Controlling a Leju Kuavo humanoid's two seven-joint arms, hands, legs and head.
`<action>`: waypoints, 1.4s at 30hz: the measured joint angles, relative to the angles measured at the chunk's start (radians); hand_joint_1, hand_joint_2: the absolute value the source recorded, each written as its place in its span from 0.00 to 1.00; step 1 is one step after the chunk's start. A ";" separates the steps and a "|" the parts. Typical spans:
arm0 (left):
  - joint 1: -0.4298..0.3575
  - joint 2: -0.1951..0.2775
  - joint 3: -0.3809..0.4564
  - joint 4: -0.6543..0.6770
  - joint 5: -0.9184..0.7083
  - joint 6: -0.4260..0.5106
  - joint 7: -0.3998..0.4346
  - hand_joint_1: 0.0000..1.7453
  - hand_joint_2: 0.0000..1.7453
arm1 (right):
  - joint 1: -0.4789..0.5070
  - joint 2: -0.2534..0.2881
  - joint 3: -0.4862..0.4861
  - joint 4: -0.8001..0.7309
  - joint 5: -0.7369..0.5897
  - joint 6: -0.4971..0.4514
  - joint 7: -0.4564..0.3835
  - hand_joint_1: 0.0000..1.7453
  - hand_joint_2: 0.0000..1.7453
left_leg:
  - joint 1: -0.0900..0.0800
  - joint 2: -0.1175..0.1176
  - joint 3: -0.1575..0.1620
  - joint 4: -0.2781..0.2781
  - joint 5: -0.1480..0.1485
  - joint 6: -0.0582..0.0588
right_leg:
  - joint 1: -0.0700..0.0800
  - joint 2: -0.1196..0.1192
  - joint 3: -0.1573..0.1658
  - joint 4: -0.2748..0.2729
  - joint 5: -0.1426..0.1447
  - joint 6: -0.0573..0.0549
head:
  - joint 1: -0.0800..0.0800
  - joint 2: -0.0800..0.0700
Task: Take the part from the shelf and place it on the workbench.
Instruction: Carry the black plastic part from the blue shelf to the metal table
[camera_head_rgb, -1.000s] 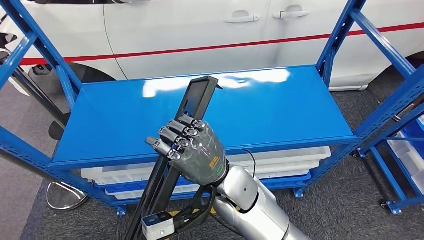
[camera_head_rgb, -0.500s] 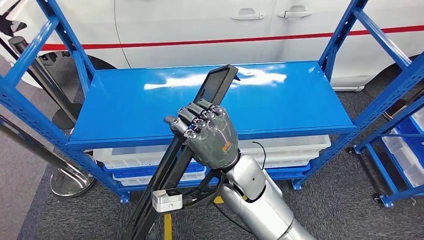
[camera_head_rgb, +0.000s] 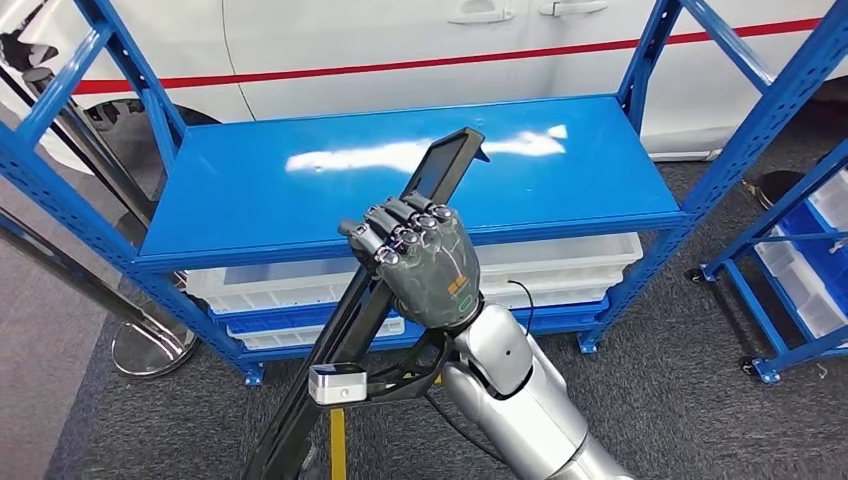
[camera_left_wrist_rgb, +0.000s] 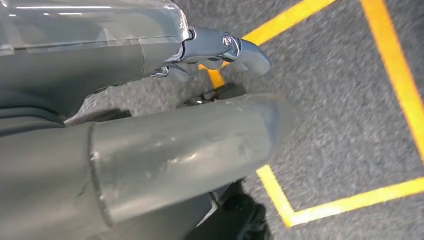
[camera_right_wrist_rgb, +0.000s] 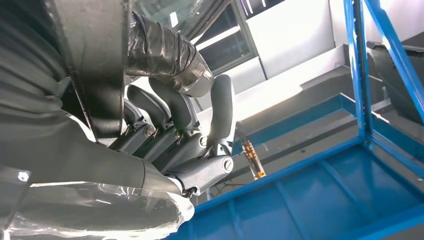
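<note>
Here the right hand (camera_head_rgb: 425, 262) grips the long black part (camera_head_rgb: 380, 300) (lower end cut off) before the shelf (camera_head_rgb: 250, 190); left hand's (camera_left_wrist_rgb: 150, 155) grip unclear

Car (camera_head_rgb: 400, 40) behind shelf (camera_head_rgb: 300, 190)

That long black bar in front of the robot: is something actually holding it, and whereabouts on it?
Yes. The right hand grips the black bar partway along its length, nearer the upper end, fingers wrapped round it. The bar is tilted over the blue shelf.

The right hand (camera_head_rgb: 425, 265), of matt dark grey plastic on a smooth silver metal arm (camera_head_rgb: 520, 400), holds a matt black part (camera_head_rgb: 380, 300) before the glossy blue painted metal shelf (camera_head_rgb: 300, 200), above rough grey carpet (camera_head_rgb: 680, 400).
</note>
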 joint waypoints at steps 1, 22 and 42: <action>0.000 0.000 0.000 0.000 0.001 0.000 0.000 0.00 0.00 | 0.000 0.000 0.000 0.002 0.001 0.000 0.000 1.00 1.00 | 0.002 0.000 -0.014 0.063 -0.033 -0.003 | 0.000 0.000 -0.014 0.001 0.010 0.000 | 0.000 0.000; -0.015 0.000 -0.016 0.000 0.003 -0.006 0.004 0.00 0.00 | -0.012 -0.006 -0.016 0.025 0.024 0.000 0.030 1.00 1.00 | -0.005 0.008 0.087 -0.174 0.121 0.039 | -0.001 0.006 0.003 0.108 -0.037 0.048 | 0.000 0.000; -0.020 0.000 -0.017 0.002 0.005 -0.004 0.001 0.00 0.00 | -0.014 -0.006 -0.016 0.042 0.042 0.000 0.037 1.00 1.00 | -0.006 0.004 0.208 -0.204 0.043 0.026 | 0.001 -0.003 -0.080 0.014 0.069 0.032 | 0.000 0.000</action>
